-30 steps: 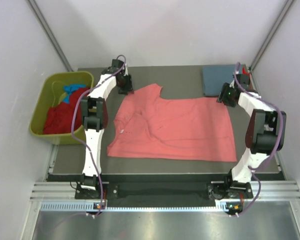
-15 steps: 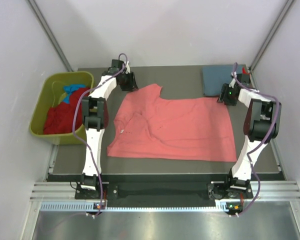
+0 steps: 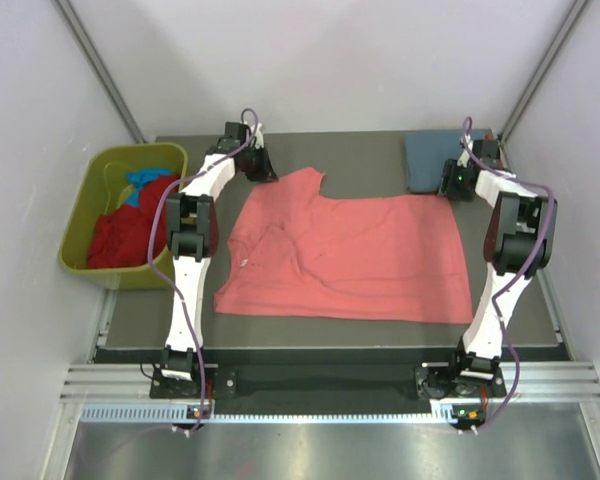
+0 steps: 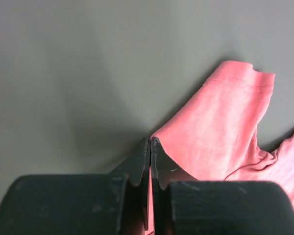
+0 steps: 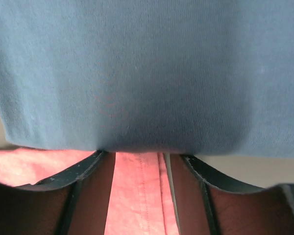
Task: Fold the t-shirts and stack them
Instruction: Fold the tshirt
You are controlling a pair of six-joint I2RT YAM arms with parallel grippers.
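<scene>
bin (image 3: pixel 84 200) w/ red t-shirts (image 3: pixel 120 236) + blue t-shirt (image 3: pixel 142 181) heaped inside.

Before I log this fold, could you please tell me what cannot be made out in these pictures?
Left wrist view: the shut left gripper hides whether the salmon-pink t-shirt is pinched.
Right wrist view: the grey-blue t-shirt covers the tips of the right gripper.
Top view: shirts heaped in the olive-green bin cannot be counted.

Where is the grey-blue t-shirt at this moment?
In the top view the grey-blue t-shirt lies at the far right corner of the table, just beyond the salmon-pink t-shirt, next to the right hand.
</scene>
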